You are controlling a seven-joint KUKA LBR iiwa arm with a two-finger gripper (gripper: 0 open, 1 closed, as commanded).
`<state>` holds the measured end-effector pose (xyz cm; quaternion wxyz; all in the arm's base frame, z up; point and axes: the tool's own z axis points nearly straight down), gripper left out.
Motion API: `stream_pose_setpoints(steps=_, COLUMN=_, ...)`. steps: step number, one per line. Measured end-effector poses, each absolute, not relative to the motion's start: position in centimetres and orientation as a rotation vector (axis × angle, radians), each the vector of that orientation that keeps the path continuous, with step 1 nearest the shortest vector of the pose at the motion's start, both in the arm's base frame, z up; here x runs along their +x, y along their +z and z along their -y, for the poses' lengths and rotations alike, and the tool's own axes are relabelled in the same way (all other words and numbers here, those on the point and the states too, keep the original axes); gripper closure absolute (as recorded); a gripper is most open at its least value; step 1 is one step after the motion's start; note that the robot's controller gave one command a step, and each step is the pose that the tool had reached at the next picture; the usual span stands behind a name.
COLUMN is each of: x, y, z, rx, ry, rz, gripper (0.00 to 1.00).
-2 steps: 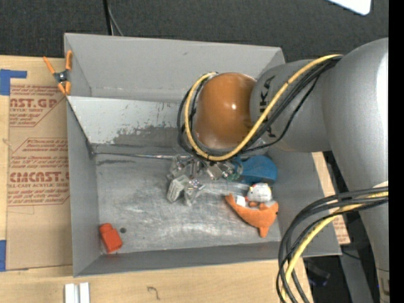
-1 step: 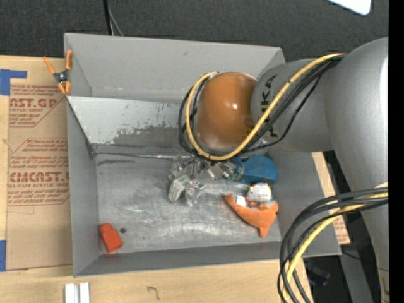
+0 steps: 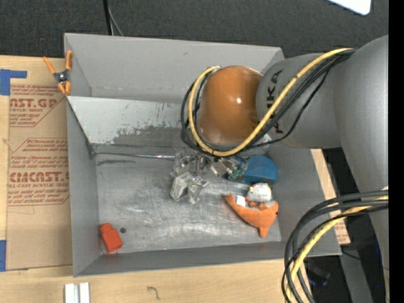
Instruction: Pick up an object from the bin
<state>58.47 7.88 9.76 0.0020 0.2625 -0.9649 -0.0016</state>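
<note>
An orange fish-shaped toy [image 3: 255, 212] with a white patch lies right of the middle of the bin [image 3: 126, 62], with a blue lump [image 3: 260, 167] just beyond it. The claw [image 3: 188, 187] hangs low over bare floor to their left; I cannot tell whether it is spread or pressed together. This looks like the approach step, and the next move probably calls for shifting right.

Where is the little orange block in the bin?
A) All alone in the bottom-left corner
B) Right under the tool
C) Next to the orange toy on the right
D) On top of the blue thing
A. The little orange block sits by itself in the bottom-left corner of the bin, well away from the tool, the blue thing and the orange toy.
</note>
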Motion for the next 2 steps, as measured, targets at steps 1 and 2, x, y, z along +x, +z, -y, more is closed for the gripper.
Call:
stream_pose_setpoints(steps=1, x=58.7, y=11.15, z=-7.92, rx=0.826, ry=-0.002, rz=3.035, gripper=1.0)
stream_pose_setpoints(steps=2, x=58.6, y=12.1, z=-7.92, rx=0.825, ry=-0.002, rz=3.033, gripper=1.0)
